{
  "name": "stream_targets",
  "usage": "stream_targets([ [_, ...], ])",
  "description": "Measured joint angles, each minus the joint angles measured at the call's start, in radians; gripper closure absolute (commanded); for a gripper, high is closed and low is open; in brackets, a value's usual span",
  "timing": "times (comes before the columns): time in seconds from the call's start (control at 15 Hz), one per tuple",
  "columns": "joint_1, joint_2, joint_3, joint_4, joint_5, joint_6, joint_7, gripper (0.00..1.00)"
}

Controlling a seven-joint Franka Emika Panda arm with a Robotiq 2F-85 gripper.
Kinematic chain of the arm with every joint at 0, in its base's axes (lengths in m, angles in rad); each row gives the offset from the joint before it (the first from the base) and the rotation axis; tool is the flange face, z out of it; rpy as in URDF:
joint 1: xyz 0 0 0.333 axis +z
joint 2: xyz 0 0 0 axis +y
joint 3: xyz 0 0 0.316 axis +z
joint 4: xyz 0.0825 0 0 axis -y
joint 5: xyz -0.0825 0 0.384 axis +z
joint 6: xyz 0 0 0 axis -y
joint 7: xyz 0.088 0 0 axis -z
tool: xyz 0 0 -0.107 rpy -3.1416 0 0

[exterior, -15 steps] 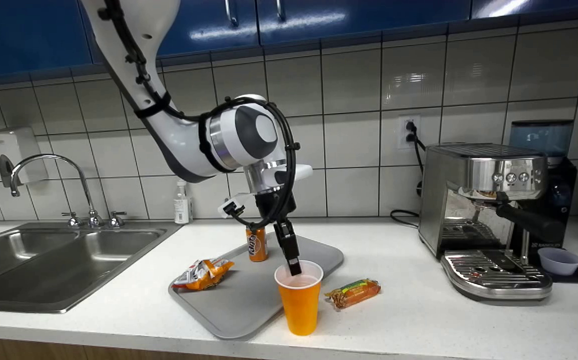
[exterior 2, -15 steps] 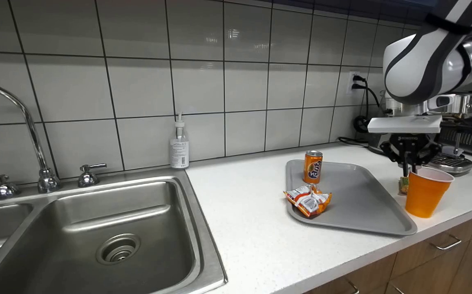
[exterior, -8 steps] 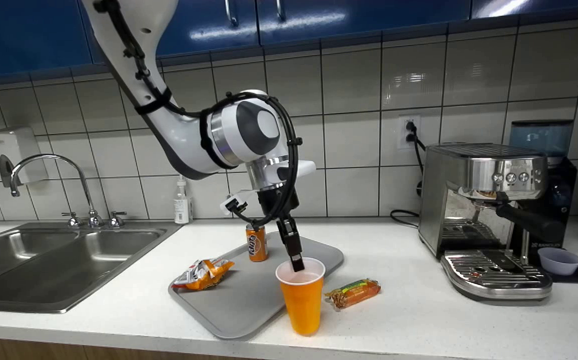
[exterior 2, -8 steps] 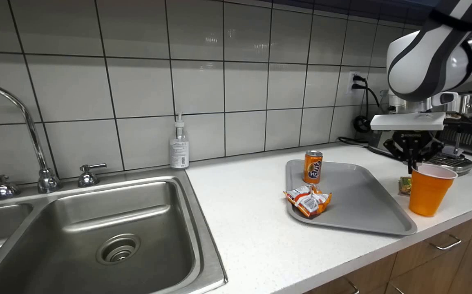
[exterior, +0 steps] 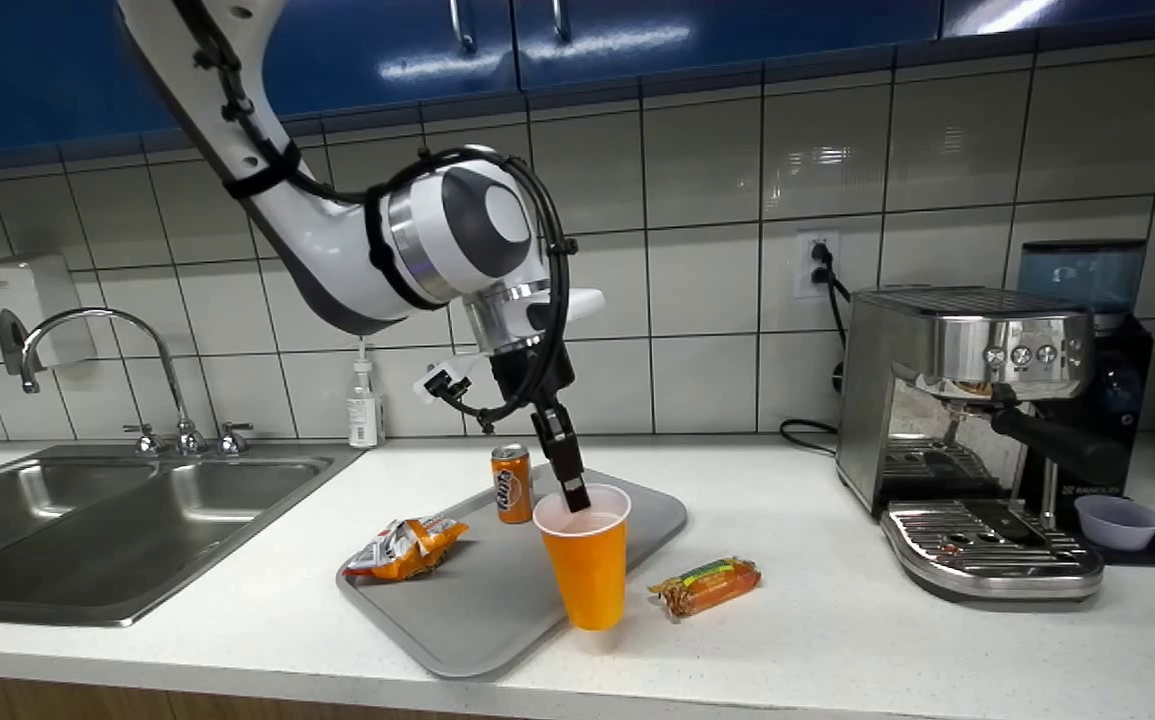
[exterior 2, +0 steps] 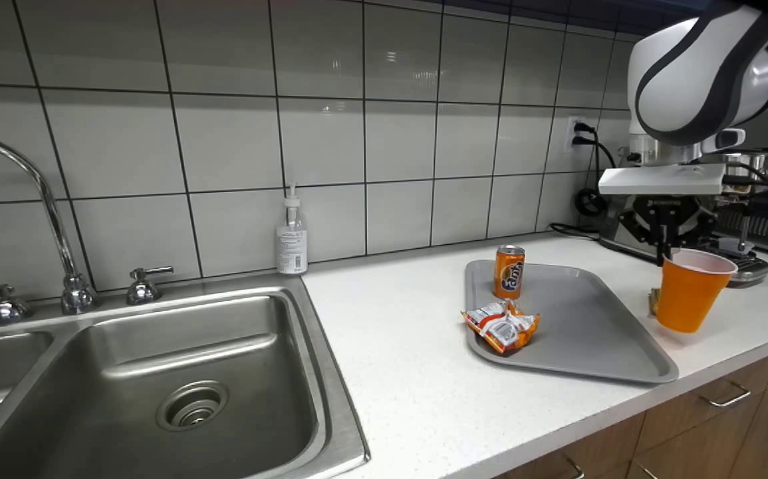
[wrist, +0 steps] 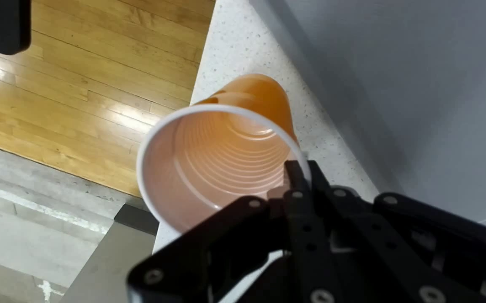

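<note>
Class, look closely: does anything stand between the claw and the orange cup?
Nothing visible does. In the wrist view the claw is shut directly on the cup, one finger inside its rim and one outside, and the cup hangs above the counter.

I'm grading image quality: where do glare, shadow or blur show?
In an exterior view, white glare streaks the blue cabinets; in both exterior views, small reflections dot the wall tiles; in the wrist view, bright glare sits on the wooden floor, a soft shadow falls across the gray tray, and the fingers look dark and slightly soft, while the orange cup shows its inner ridges.
</note>
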Motion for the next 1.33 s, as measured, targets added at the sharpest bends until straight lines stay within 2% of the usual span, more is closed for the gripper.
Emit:
stream_targets([
  [0.2, 0.015, -0.039, 0.015, -0.024, -0.026, -0.001, 0.032, 0.99],
  [0.53, 0.039, -0.071, 0.082, -0.045, -0.039, -0.001, 0.09, 0.99],
  [0.87, 0.07, -0.069, 0.144, -0.045, -0.039, -0.001, 0.132, 0.99],
  [1.33, 0.099, -0.033, 0.184, -0.039, -0.036, -0.001, 0.148, 0.99],
])
